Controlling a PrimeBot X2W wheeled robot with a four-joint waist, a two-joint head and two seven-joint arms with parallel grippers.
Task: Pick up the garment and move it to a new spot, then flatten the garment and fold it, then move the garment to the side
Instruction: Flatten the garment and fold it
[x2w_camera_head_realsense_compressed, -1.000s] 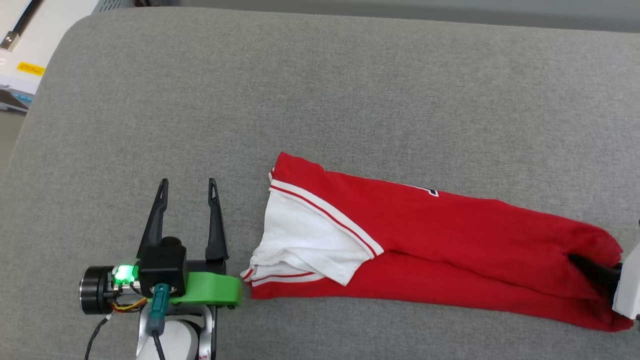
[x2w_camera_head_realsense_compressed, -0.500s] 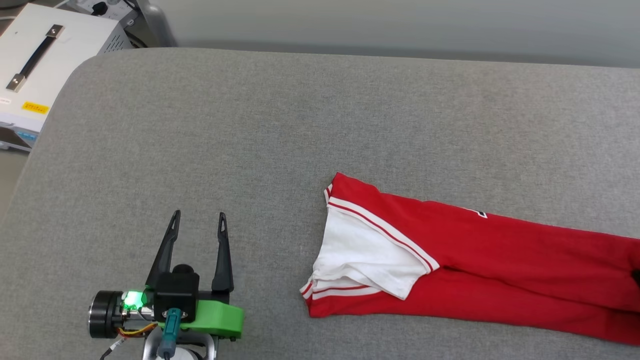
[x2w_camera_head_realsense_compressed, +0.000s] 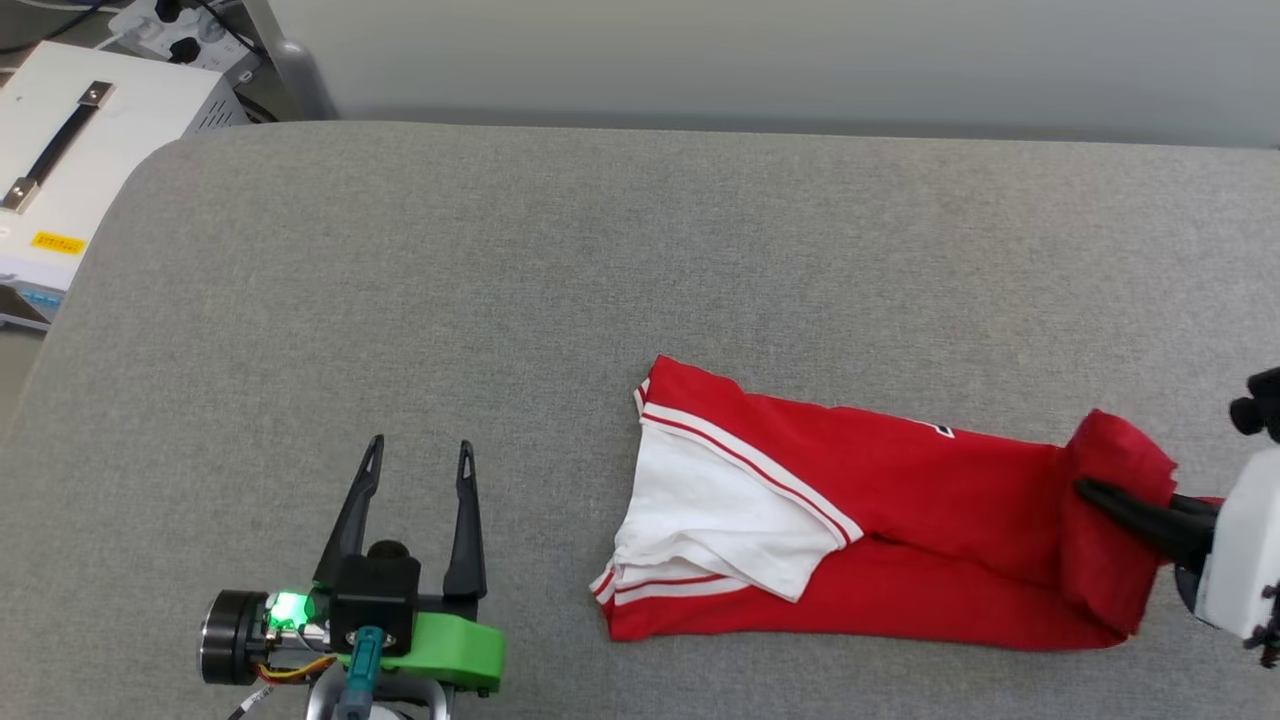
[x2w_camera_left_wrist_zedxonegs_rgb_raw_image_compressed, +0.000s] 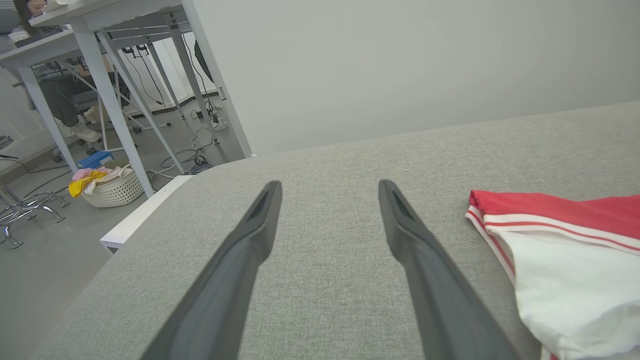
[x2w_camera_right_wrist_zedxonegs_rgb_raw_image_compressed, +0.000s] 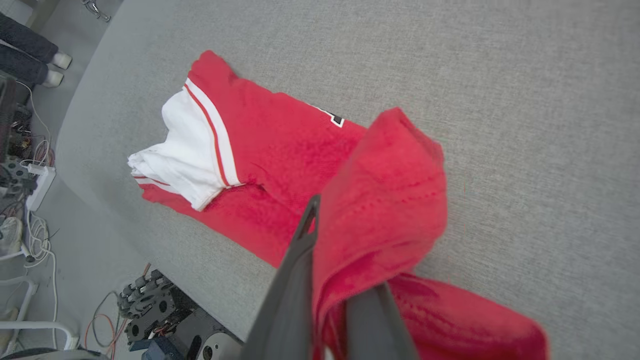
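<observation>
Red jersey T-shirt (x2w_camera_head_realsense_compressed: 900, 540) pinched at one end on the grey padded surface (x2w_camera_head_realsense_compressed: 600, 260).

The shirt is laid lengthwise at the robot's right, its white sleeve (x2w_camera_head_realsense_compressed: 710, 510) with striped trim spread flat at the left end. The right gripper (x2w_camera_head_realsense_compressed: 1090, 492) is clamped on the opposite red end, which is raised and doubled back over the body (cloth is seen bunched between the dark fingers in the right wrist view). The left gripper (x2w_camera_head_realsense_compressed: 420, 450) is held wide apart with nothing in it, near the sleeve but clear of it.
</observation>
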